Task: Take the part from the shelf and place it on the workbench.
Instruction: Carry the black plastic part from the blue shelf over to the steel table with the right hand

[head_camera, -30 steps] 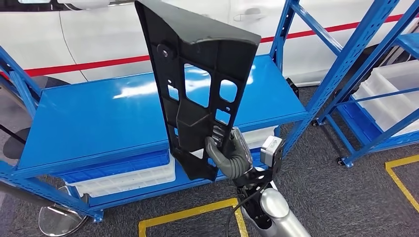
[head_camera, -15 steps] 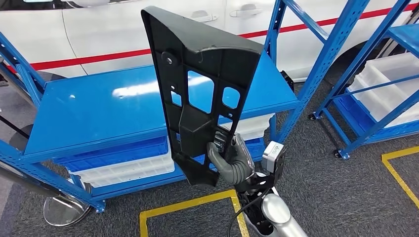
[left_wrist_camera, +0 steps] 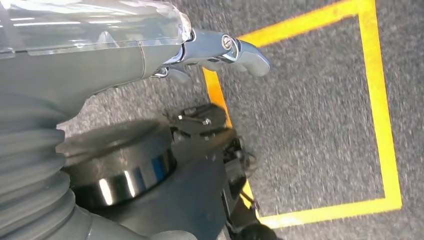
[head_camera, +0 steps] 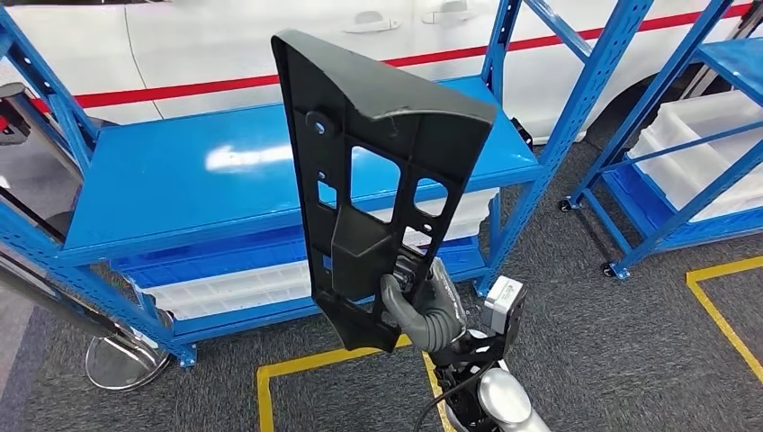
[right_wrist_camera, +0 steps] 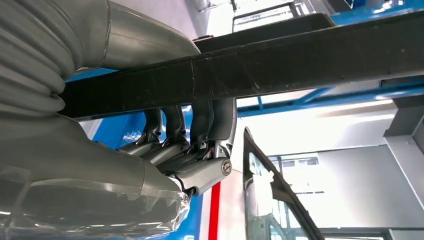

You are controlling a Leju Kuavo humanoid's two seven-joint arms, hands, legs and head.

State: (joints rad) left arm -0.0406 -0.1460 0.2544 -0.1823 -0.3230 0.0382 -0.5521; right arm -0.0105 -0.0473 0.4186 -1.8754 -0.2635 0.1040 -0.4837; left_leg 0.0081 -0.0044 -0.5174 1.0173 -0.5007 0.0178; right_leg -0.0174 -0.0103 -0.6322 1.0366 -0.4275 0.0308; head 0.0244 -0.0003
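Head view: part [head_camera: 373, 171], long axis upright, gripped near lower end by right hand [head_camera: 423, 301]; shelf [head_camera: 225, 184] behind. Left hand [left_wrist_camera: 220, 50] hanging, open and empty.

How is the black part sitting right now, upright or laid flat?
Upright, tipped slightly. The black part is held on end in front of the blue shelf, and the right hand grips it near its lower end.

floor: grey carpet [head_camera: 558, 306], yellow tape [head_camera: 297, 369] | blue racks [head_camera: 180, 180] | white car [head_camera: 225, 45] behind
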